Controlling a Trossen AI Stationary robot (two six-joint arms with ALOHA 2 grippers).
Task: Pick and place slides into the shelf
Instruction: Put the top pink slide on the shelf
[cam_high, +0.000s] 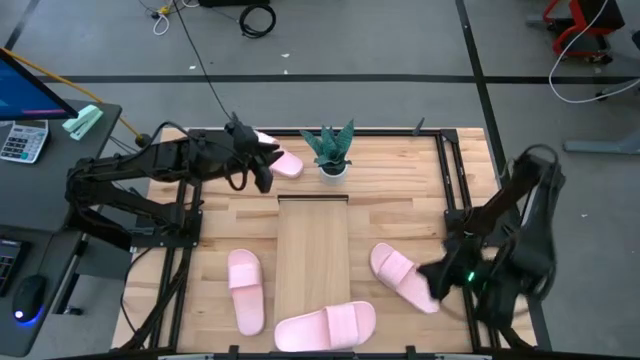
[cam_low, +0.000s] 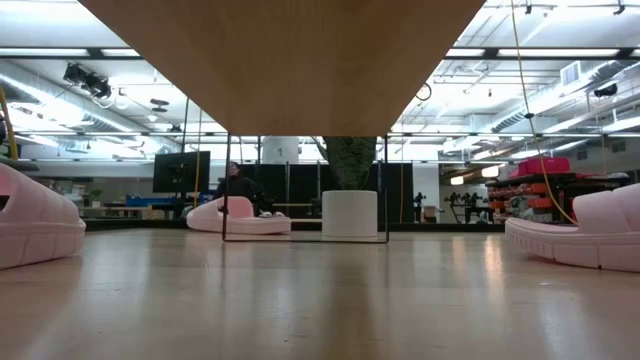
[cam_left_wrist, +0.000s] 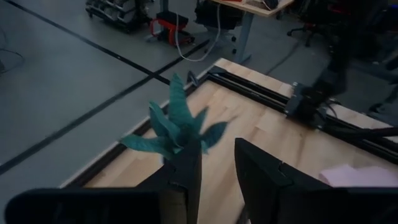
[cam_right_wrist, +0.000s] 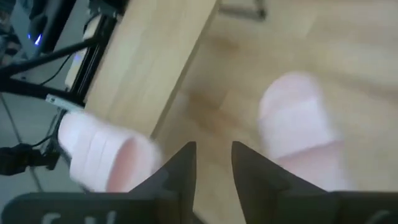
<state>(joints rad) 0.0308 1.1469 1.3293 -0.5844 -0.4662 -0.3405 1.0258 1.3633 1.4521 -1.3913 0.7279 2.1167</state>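
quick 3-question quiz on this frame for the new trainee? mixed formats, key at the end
1. True or false: a slide already lies on top of the shelf.
2. How many pink slides show in the high view?
3. Multiple choice: the potted plant stands
A. at the shelf's far end
B. beside the right gripper
C. on a slide

Key:
1. True. One lies across the shelf's near end.
2. Four: one by the left gripper at the table's far side, one left of the shelf, one across its near end, one to its right.
3. A
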